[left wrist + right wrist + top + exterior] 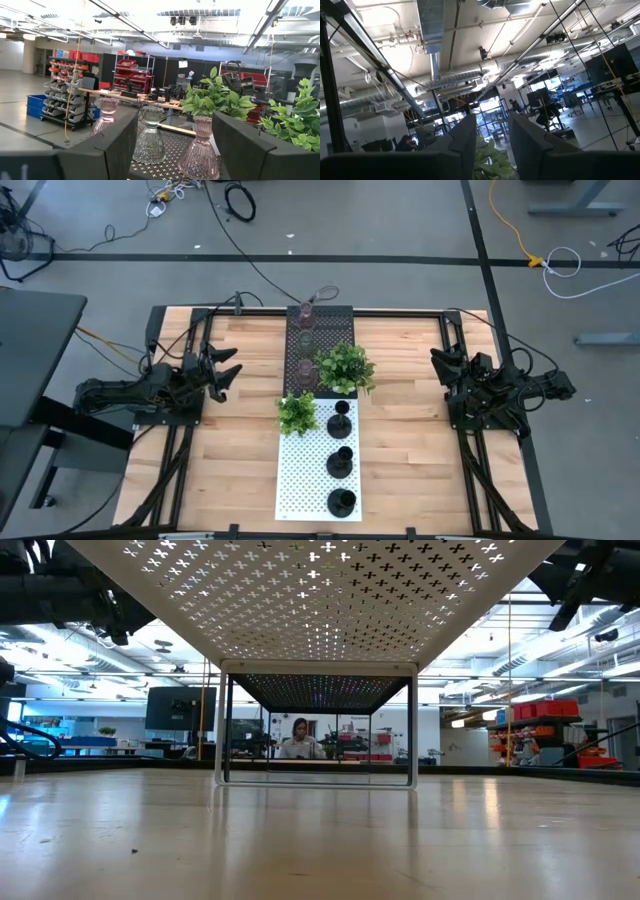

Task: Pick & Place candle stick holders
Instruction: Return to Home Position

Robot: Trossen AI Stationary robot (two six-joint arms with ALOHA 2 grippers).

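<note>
Table [420, 440]: light wood planks, smooth, soft sheen. White shelf [300, 480]: matt perforated sheet. On it, black candle holders [340, 462]: matt. Adjoining the white shelf, black shelf [340, 330]: perforated, bearing ribbed, glossy, translucent glass candle holders [197, 156].

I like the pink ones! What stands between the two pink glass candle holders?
The greenish glass candle holder stands between them, in one row on the black shelf; the high view shows it best.

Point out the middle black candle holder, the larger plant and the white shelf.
middle black candle holder [340, 461]: high view, on its central stem.
larger plant [345, 367]: high view, middle of its leaves.
white shelf [300, 480]: high view, bare perforated top.
</note>
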